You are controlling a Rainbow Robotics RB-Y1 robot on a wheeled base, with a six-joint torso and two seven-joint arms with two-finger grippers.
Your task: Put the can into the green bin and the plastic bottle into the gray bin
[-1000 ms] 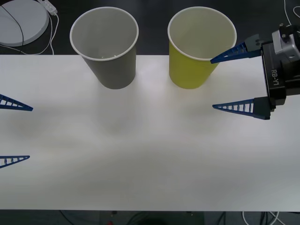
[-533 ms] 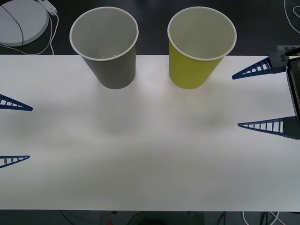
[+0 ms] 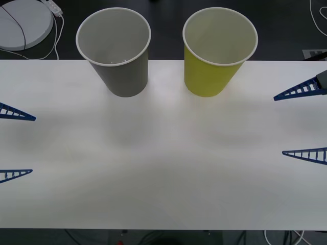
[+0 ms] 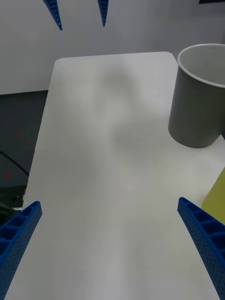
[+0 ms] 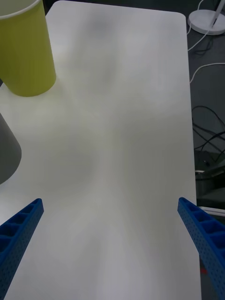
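White table: rectangular top with rounded corners, the reference surface for every entry below. Its far edge runs just behind the two bins.

Gray bin: upright at the far edge of the table, on the robot's left half. Tapered, white rim, pale inside; a few small specks lie at the bottom, otherwise nothing can be made out in it. From the right wrist view it stands clear of the table's sides, with open surface in front of it.

Green bin: upright at the far edge of the table, on the robot's right half, beside the gray bin with a gap between them, not touching. White rim, white inside; what can be seen of the inside holds nothing. The left wrist view shows its yellow-green wall resting flat on the table.

Left gripper: at the left edge of the table, well apart from the gray bin. Two blue ribbed fingers spread wide, nothing between them.

Right gripper: at the right edge of the table, well apart from the green bin. Blue ribbed fingers spread wide, nothing between them.

White round base: on the dark floor beyond the table's far left corner, with a white cable beside it.
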